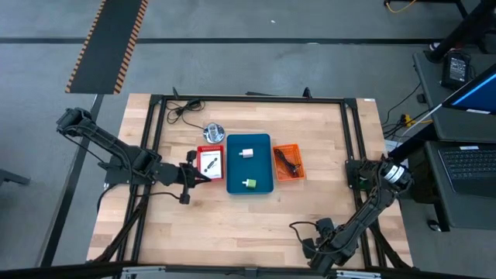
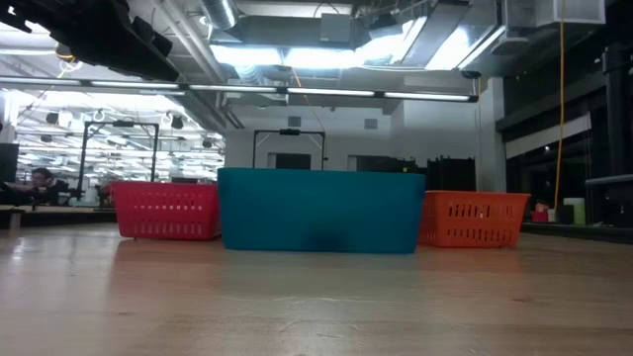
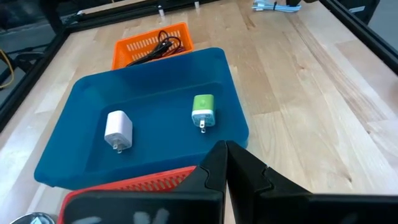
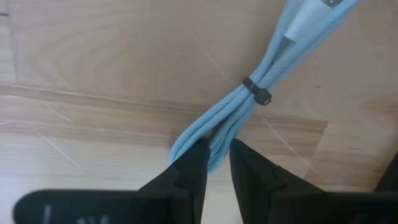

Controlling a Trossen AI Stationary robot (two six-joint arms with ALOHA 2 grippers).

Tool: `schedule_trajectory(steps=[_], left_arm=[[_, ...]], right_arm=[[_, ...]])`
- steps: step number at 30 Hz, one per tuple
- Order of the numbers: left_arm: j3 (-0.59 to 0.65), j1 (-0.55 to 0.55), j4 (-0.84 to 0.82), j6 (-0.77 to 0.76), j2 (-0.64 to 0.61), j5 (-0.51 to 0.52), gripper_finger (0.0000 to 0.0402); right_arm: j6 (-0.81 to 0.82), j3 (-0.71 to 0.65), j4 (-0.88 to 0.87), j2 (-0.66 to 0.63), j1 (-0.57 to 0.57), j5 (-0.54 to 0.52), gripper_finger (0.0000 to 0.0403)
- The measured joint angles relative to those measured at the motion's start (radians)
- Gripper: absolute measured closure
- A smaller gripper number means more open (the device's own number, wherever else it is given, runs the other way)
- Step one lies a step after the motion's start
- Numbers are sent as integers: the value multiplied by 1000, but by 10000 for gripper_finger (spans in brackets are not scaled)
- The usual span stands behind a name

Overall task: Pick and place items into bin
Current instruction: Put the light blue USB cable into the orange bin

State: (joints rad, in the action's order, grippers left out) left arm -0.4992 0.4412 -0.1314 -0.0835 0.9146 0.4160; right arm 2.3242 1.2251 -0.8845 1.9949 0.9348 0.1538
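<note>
A light-blue coiled cable [image 4: 249,93], bound by a black tie, lies on the wood near the table's front edge. My right gripper [image 4: 216,163] points down at it, open, one fingertip on each side of its looped end; I cannot tell whether they touch it. My left gripper [image 3: 225,157] is shut on nothing, hovering at the near side of the red bin [image 1: 210,161], which holds a white card. The blue bin [image 1: 249,180] holds a white block [image 3: 118,129] and a green piece [image 3: 203,111]. A black cable [image 3: 158,45] lies in the orange bin [image 1: 287,163].
A shiny silver round object [image 1: 214,132] sits behind the red bin, and a loose black cable [image 1: 182,108] lies near the far edge. A black frame runs around the table. Bare wood lies in front of the bins and at the far right.
</note>
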Motion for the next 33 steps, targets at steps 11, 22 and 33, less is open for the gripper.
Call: schedule_trajectory(steps=[11,22,33], left_arm=[[0,0,0,-8,0,-22,400],[0,0,0,-8,0,-22,398],[0,0,1,-11,0,-22,399]], right_arm=[[-25,0,-6,0,0,5,395],[-59,93,-171,21,7,-117,402],[-89,196,-327,22,20,-246,402]])
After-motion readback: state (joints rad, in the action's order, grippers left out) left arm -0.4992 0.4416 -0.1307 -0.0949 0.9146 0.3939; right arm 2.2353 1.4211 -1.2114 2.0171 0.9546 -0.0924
